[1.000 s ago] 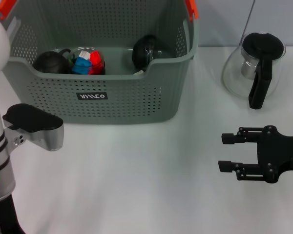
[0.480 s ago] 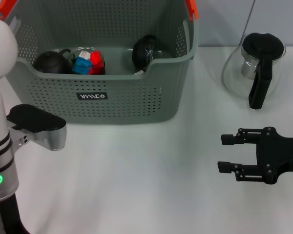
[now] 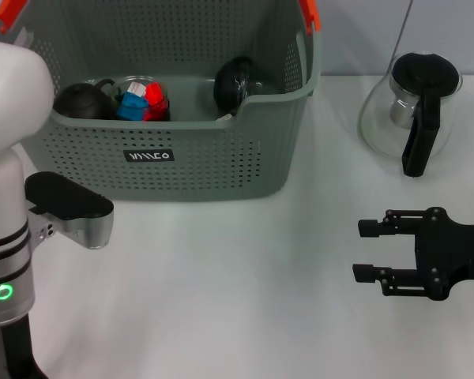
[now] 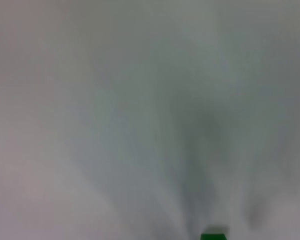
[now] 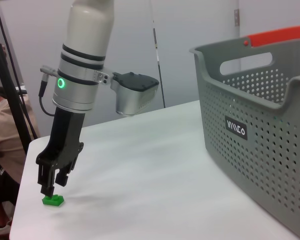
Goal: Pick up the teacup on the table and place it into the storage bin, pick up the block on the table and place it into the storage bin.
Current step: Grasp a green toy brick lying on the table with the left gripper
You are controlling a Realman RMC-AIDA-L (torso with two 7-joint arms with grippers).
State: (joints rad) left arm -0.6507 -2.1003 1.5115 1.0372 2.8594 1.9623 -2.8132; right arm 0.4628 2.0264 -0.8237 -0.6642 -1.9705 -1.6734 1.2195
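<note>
Head view: grey perforated plastic storage bin (image 3: 182, 150) at the back of the white counter (image 3: 237, 300), orange clips on the handles, small black label on the front wall. Inside it, a dark round teacup (image 3: 80, 101), a clear container with red and blue bits (image 3: 142, 99) and another dark rounded item (image 3: 235, 83). Glass teapot (image 3: 411, 110) with a black lid and handle well off to the right. Right tool (image 3: 365, 249) low over the counter at the right, black fingers spread apart, nothing between them. Left arm (image 3: 16, 237) along the left edge, tool out of sight here.

Left wrist view: mostly grey blur, just a sliver of the green block (image 4: 213, 235) at the edge.

Right wrist view: small flat green block lying on the counter near its edge, well apart from the bin. Left tool (image 5: 51, 186) right on top of it, pointing down at a slant, dark fingertips touching or almost touching the block; can't tell if pinching yet.
</note>
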